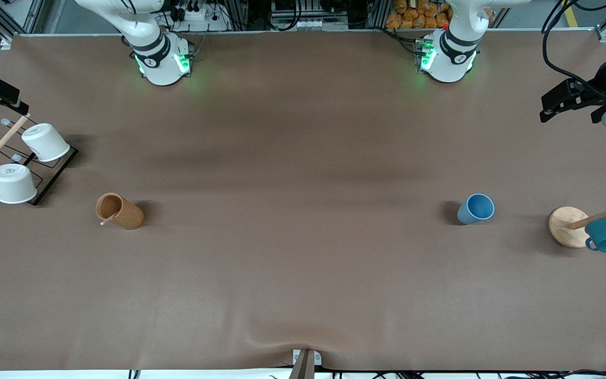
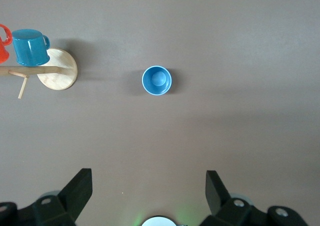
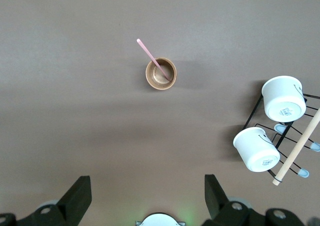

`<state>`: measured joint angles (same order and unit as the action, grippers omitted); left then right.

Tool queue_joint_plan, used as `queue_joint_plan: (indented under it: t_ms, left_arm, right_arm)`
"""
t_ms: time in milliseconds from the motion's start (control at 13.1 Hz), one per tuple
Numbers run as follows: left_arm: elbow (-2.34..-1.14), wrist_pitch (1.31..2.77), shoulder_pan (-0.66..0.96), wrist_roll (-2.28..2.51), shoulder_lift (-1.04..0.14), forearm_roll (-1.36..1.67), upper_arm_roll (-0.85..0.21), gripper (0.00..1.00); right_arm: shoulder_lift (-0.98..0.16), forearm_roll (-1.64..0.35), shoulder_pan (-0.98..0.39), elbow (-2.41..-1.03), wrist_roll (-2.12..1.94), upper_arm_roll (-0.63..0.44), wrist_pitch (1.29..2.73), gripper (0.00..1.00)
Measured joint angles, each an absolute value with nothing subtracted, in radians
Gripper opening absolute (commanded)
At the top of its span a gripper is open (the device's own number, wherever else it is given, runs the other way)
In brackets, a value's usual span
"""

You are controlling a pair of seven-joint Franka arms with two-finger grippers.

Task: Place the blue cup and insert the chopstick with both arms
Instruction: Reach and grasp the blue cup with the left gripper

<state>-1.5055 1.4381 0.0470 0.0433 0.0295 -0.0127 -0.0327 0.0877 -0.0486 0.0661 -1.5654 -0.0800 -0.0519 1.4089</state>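
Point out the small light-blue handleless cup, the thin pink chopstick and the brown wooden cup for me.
Small light-blue handleless cup (image 1: pixel 476 208): front view, on its open mouth.
Thin pink chopstick (image 3: pixel 148 52): right wrist view, on the shaft sticking out past the rim.
Brown wooden cup (image 1: pixel 127 215): front view, on its outer wall.

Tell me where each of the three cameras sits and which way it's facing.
Front view: high across the table, facing both arm bases; left gripper at one edge.
Left wrist view: looks straight down on the blue cup, open fingers showing.
Right wrist view: looks down on the brown cup holding the chopstick, fingers open.
Front shares both cups.
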Motion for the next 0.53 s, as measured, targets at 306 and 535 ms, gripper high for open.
queue_joint_plan:
  t_ms: [306,535]
  left_arm:
    - [-1.506,1.438,0.047,0.043,0.023,-0.013,-0.033,1.00]
    - [-1.539,1.484,0.047,0.043,-0.033,-0.013,-0.033,1.00]
  right_arm:
    - [0.087,-0.034,0.066,-1.554,-0.079,-0.052,1.408,1.00]
    - [0.066,-0.020,0.066,-1.554,-0.080,-0.051,1.424,1.00]
